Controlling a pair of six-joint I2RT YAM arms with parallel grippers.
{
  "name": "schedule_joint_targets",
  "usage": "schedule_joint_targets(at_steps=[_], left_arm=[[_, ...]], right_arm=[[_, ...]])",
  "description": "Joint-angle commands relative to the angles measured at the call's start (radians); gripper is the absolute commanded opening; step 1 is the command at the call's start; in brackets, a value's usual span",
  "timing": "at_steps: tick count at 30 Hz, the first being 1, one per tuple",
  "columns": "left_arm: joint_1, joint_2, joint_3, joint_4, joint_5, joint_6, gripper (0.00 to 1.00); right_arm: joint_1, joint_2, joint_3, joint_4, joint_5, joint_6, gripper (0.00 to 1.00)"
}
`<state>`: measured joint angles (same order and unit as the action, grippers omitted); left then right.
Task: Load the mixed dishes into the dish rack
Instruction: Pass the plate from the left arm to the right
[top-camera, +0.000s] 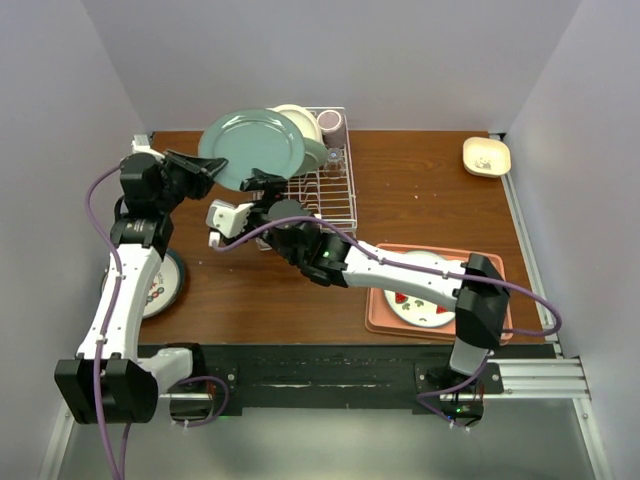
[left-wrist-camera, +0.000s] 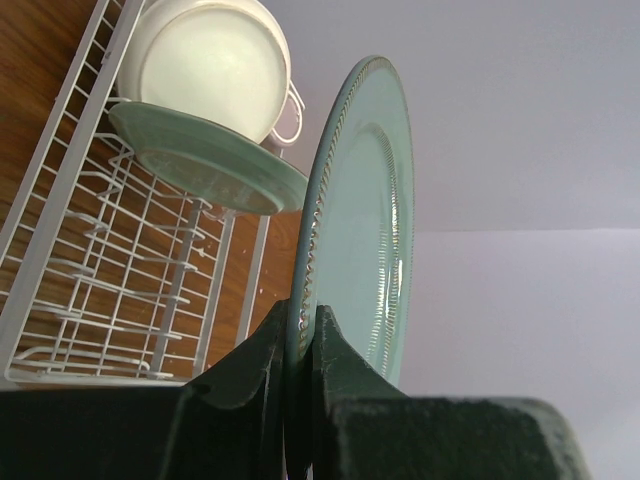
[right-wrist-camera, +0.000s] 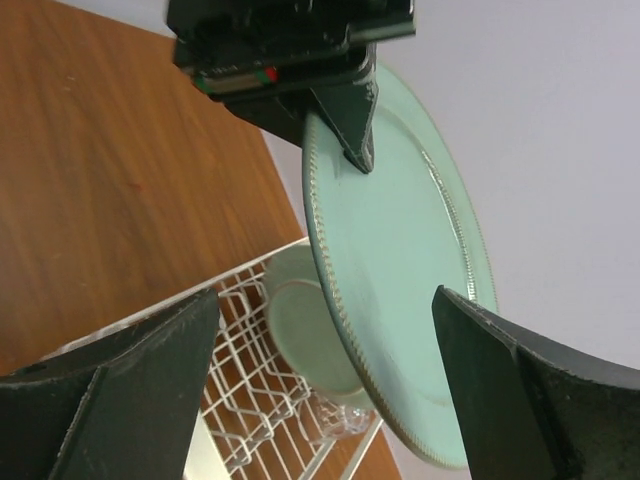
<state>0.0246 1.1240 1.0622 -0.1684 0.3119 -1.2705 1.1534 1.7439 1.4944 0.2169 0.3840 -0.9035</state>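
The big green plate (top-camera: 252, 148) hangs in the air over the left end of the dish rack (top-camera: 325, 195), and the left gripper (left-wrist-camera: 300, 320) is pinched tight on one spot of its rim. Being round, it has no long axis across its face. What matters to us is the plane: its broad face tilts up toward the overhead camera, and its body reaches from the grip toward the rack. The right gripper (top-camera: 262, 183) sits just beside the plate's lower edge with its jaws spread wide, holding nothing. We judge the thin rim pinch to be the weak point, since the plate's weight could swing it or slide it out. If it goes down this tilted, it may strike the smaller green plate (top-camera: 315, 155) or lie across the prongs. The open right fingers (right-wrist-camera: 110, 400) could also knock it.
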Motion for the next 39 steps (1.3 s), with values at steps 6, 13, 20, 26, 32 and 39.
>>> schedule_joint_targets(at_steps=[6,13,20,26,32,39], left_arm=[[-0.014,-0.078,0.044,0.132,0.053,-0.033,0.00],[-0.041,-0.061,0.067,0.110,0.075,-0.038,0.00],[-0.052,-0.058,0.064,0.121,0.089,-0.038,0.00],[-0.052,-0.058,0.062,0.132,0.098,-0.038,0.00],[-0.052,-0.052,0.062,0.144,0.110,-0.036,0.00],[-0.052,-0.044,0.062,0.153,0.116,-0.040,0.00]], right_arm=[[-0.001,0.019,-0.006,0.249,0.128,-0.072,0.67],[-0.001,0.055,-0.005,0.299,0.176,-0.110,0.55],[-0.001,0.072,0.020,0.345,0.204,-0.133,0.01],[-0.001,0.082,0.024,0.404,0.225,-0.156,0.00],[-0.001,0.078,0.021,0.486,0.233,-0.178,0.00],[-0.001,0.063,0.012,0.475,0.233,-0.160,0.00]])
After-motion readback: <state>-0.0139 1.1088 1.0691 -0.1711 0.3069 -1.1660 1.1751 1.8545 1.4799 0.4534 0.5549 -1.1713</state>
